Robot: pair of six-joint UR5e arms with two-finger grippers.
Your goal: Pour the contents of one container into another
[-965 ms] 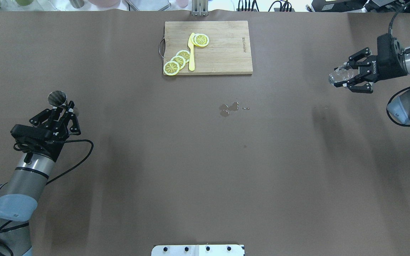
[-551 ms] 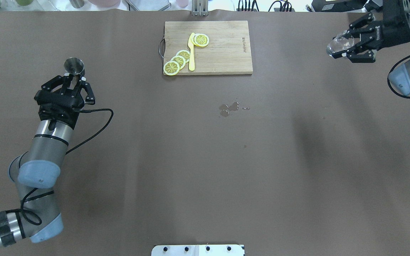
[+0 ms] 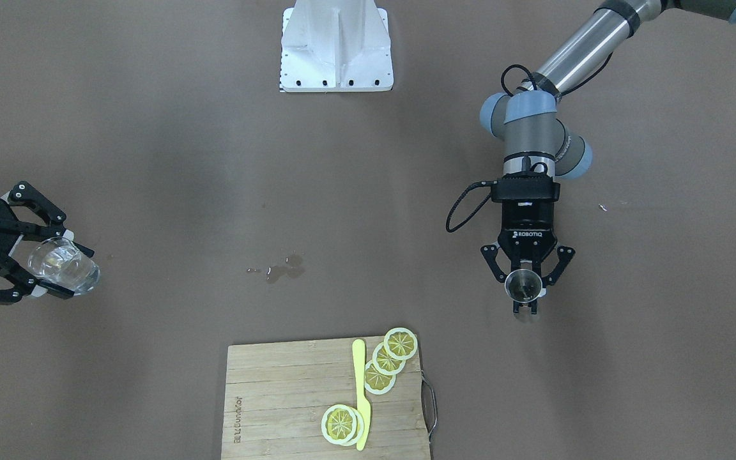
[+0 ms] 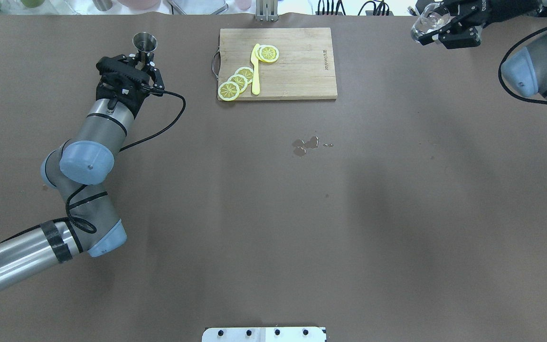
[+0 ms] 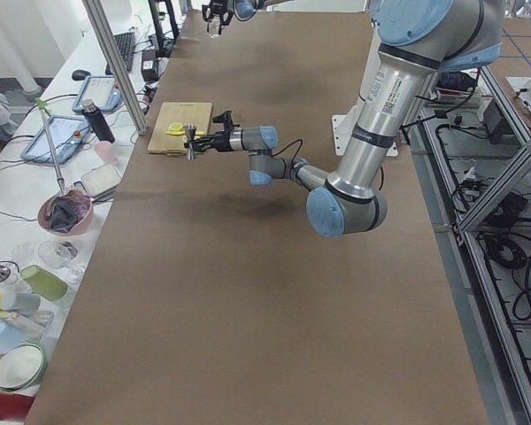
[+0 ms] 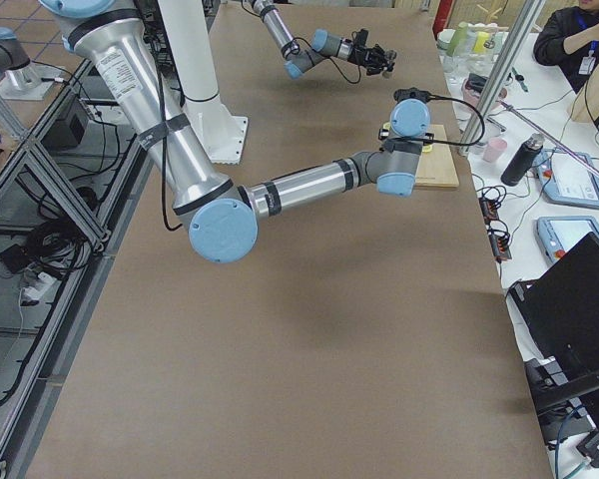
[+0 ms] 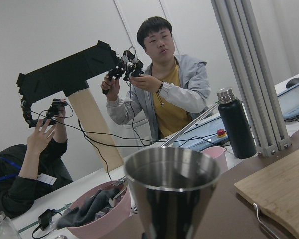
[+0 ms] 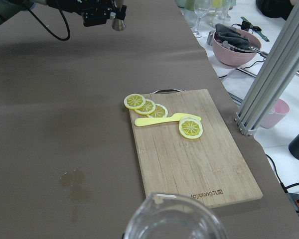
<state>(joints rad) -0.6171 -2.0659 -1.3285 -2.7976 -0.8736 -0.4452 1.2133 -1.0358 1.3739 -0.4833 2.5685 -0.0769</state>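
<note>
A small steel jigger (image 4: 145,42) is held above the table's far left, with my left gripper (image 4: 143,58) shut on its stem. Its open cup shows at the bottom middle of the left wrist view (image 7: 172,191), and the front-facing view shows it at the right (image 3: 524,285). A clear glass (image 4: 428,21) is clamped between the fingers of my right gripper (image 4: 437,28) at the far right corner, tilted on its side (image 3: 64,266). Only the glass's rim (image 8: 172,219) shows at the bottom of the right wrist view. The two containers are far apart.
A wooden cutting board (image 4: 297,66) with lemon slices (image 4: 238,81) and a yellow knife (image 4: 255,71) lies at the far middle. A small wet spill (image 4: 304,145) marks the brown table. Bottles, bowls and seated people are beyond the far edge (image 7: 164,99).
My left arm has carried the jigger away from the robot and rightward, toward the board. My right arm has lifted the glass toward the far right corner.
</note>
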